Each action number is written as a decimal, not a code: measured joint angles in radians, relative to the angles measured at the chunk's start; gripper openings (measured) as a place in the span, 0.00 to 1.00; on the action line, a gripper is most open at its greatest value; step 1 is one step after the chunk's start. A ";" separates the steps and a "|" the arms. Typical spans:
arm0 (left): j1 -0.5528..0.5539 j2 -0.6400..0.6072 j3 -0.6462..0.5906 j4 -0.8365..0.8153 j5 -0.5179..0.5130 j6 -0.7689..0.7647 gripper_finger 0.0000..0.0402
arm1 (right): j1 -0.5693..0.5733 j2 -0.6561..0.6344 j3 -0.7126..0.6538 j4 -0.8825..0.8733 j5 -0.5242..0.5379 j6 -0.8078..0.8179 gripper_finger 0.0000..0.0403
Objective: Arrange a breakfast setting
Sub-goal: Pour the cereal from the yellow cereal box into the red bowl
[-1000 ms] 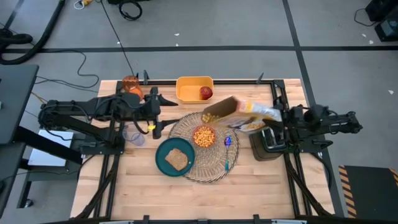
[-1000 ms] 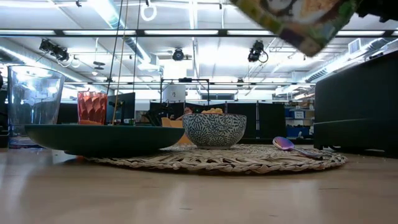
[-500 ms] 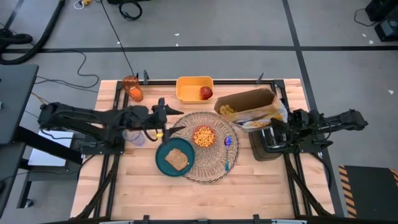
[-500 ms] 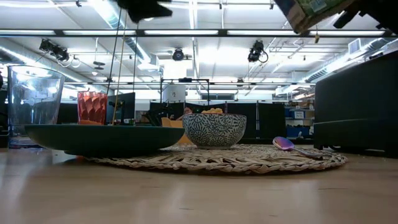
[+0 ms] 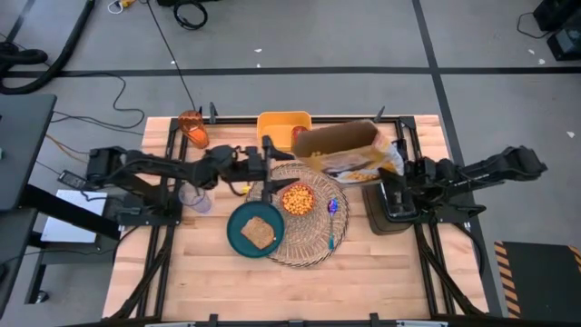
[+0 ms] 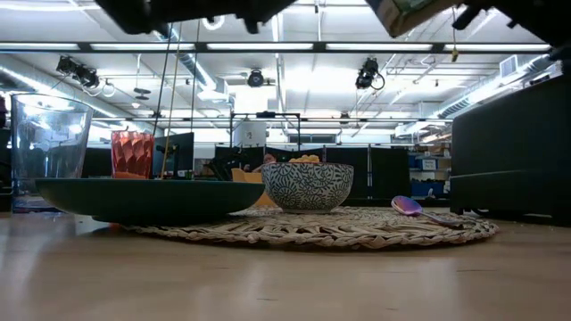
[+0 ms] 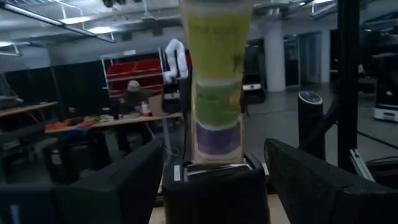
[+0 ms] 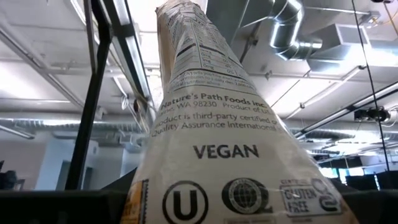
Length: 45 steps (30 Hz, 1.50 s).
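A cereal box (image 5: pixel 338 153) hangs high over the table's far middle, its open end toward the left, with my right gripper (image 5: pixel 398 171) shut on it. My left gripper (image 5: pixel 265 168) is open and empty, just left of the box, above the far edge of the round straw placemat (image 5: pixel 313 245). On the mat stand a bowl of cereal (image 5: pixel 297 197) and a small blue utensil (image 5: pixel 332 223). The teal plate (image 5: pixel 243 227) with a toast slice (image 5: pixel 260 233) overlaps the mat's left edge. The orange cup (image 5: pixel 192 130) stands far left. The box partly hides the apple. My right gripper holds the cereal box by its closed end (image 5: pixel 385 165), coming slantwise up from the table's right. The box is lifted clear and slants, its open end up. In the right wrist view its narrow printed side (image 8: pixel 211 155) fills the picture's middle, and the fingers show at the bottom edge.
A yellow tub (image 5: pixel 277 127) stands at the far edge, partly under the box. A black toaster (image 5: pixel 388 205) stands right of the mat, below my right gripper. A clear glass (image 5: pixel 193 196) stands left of the plate. Bare wood lies along the near edge.
My right gripper has tipped the box back from its slant over the bowl until its open end points up. My left gripper has reached toward the table's right, from beside the glass to the mat's far edge, close to the box.
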 joint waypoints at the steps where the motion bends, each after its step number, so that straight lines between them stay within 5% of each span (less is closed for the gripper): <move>1: 0.005 0.025 0.022 0.004 0.014 -0.003 0.71 | -0.004 0.031 0.015 0.015 -0.001 0.000 0.48; 19: 0.038 0.139 0.156 0.135 0.076 -0.080 0.77 | -0.051 0.320 0.188 0.045 -0.046 -0.020 0.48; 31: 0.066 0.139 0.155 0.155 0.151 -0.133 0.44 | -0.051 0.346 0.194 -0.006 0.020 0.015 0.51; 45: 0.095 0.137 0.155 0.104 0.171 -0.129 0.26 | -0.050 0.242 0.192 -0.236 0.030 0.034 0.84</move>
